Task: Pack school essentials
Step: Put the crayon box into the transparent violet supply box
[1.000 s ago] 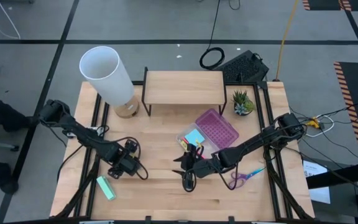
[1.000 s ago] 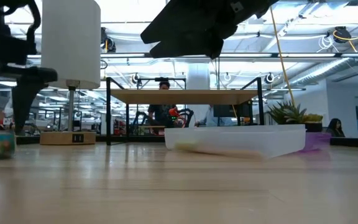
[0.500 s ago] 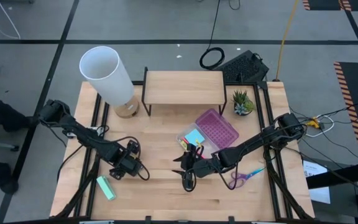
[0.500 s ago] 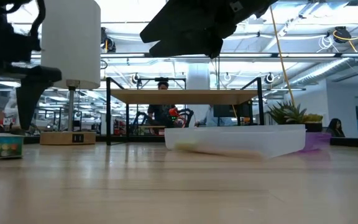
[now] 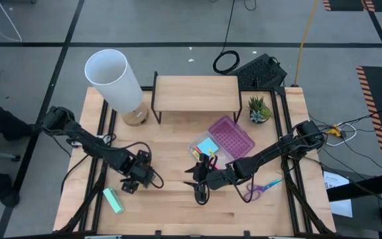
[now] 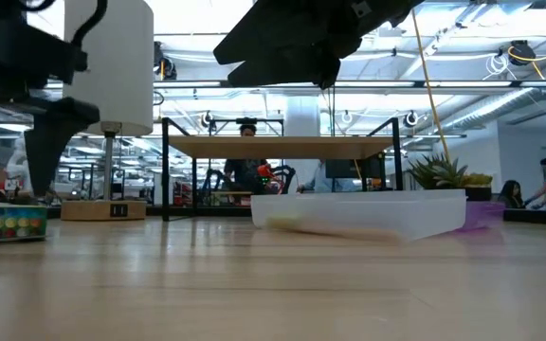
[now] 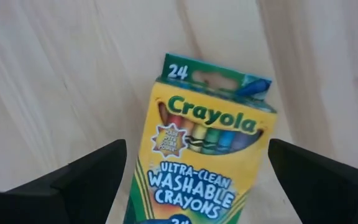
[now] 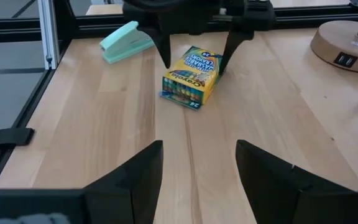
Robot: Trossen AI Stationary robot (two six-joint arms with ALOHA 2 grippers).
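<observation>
Crayon box [image 7: 199,155], bottom edge cropped

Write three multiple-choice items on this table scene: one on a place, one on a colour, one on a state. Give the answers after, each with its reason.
1. Where is the crayon box?
A. inside the clear bin
B. flat on the table, between the left gripper's fingers
C. on the wooden shelf

2. What colour is the lid lying by the clear bin?
A. purple
B. red
C. white

3. How do the left gripper's fingers stand?
A. shut on the box
B. shut on nothing
C. open, one on each side of the box

Answers: 1 B, the right wrist view shows it lying on the wood under that gripper. 2 A, the high view shows it purple. 3 C, both wrist views show gaps beside the box.
</observation>
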